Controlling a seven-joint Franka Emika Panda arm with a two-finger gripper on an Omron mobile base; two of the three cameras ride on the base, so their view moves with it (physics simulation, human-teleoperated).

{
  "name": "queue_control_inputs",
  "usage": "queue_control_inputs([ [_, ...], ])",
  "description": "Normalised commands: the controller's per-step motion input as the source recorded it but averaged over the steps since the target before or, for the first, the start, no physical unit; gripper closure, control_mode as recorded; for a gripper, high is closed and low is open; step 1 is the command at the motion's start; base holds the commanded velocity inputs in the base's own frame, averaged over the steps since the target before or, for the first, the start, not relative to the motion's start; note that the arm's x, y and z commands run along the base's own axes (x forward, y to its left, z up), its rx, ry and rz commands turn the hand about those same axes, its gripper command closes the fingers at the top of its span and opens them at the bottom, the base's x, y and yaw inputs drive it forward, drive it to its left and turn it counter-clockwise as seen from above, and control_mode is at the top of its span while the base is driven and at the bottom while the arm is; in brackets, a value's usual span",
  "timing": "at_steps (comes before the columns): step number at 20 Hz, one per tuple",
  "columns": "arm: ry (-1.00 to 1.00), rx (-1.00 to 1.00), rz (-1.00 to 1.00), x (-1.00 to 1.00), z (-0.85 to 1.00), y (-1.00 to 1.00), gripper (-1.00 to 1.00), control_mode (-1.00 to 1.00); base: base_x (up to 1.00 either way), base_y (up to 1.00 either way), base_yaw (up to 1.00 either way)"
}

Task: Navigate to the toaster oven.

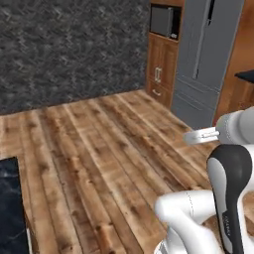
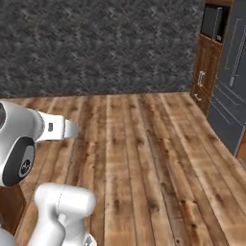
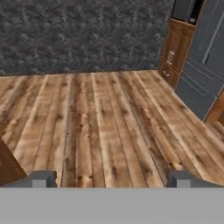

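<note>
Wood plank floor (image 3: 105,122) stretches ahead of me to a dark stone wall (image 3: 78,35) at the far side. On the far right I see a tall wooden cabinet (image 1: 161,69) holding a dark microwave (image 1: 162,21), with a grey fridge (image 1: 206,54) just beside it. My hand (image 3: 111,178) holds nothing, fingers (image 3: 43,178) spread wide; I cannot tell where the toaster oven is.

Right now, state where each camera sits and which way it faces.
Left base view: behind the arm's left, facing the plank floor; white arm at lower right.
Right base view: behind the arm's right, same floor; arm at lower left.
Hand view: on the hand, looking along the gripper, fingertips apart.
All share the stone wall, microwave and grey fridge.
</note>
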Motion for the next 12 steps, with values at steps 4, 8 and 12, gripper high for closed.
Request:
queue_control_inputs([
  [4, 0.00, 0.00, 0.00, 0.00, 0.00, 0.00, -1.00, 1.00, 0.00, -0.17, -0.81],
  [8, 0.00, 0.00, 0.00, 0.00, 0.00, 0.00, -1.00, 1.00, 0.00, -0.20, -0.79],
  [12, 0.00, 0.00, 0.00, 0.00, 0.00, 0.00, -1.00, 1.00, 0.02, -0.16, -0.79],
])
